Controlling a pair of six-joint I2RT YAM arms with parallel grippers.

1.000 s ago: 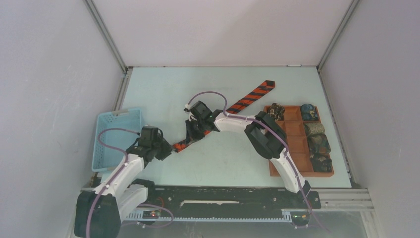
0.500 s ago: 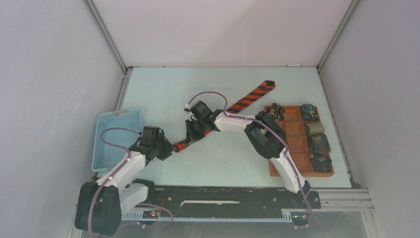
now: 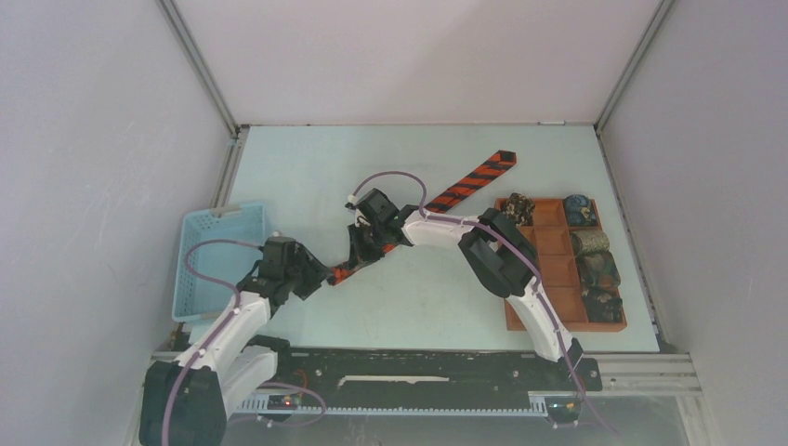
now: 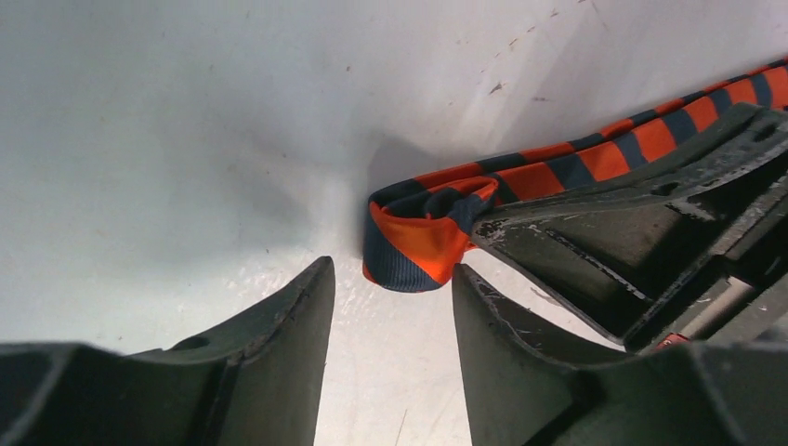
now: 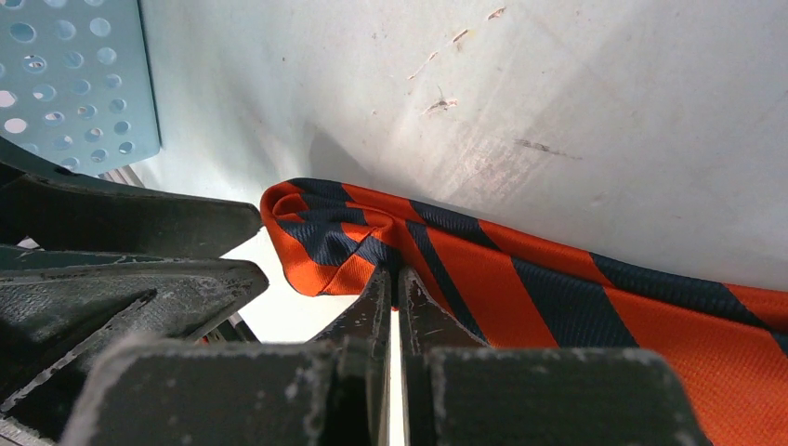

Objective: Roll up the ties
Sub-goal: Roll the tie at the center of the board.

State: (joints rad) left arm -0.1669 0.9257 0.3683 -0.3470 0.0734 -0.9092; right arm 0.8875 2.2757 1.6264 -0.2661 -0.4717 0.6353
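Note:
A long tie [image 3: 469,183] with red-orange and black stripes lies diagonally across the table. Its near end is folded over [image 4: 413,243]. My right gripper [image 3: 359,257] is shut on the tie just behind that fold, fingertips [image 5: 376,290] pinched on the fabric [image 5: 520,279]. My left gripper [image 3: 316,276] is open, and the folded end lies just ahead of the gap between its fingers [image 4: 307,307], with nothing between them. Small rolled ties [image 3: 595,268] in dark patterns fill compartments of the brown tray [image 3: 550,279].
A light blue plastic basket [image 3: 216,260] stands at the left, close behind the left arm, and its perforated wall [image 5: 74,74] shows in the right wrist view. The brown tray sits against the table's right edge. White walls close in the table.
The left gripper's fingers have spread wider beside the tie's folded end, and the left arm has shifted slightly. The right gripper and the tie have stayed put.

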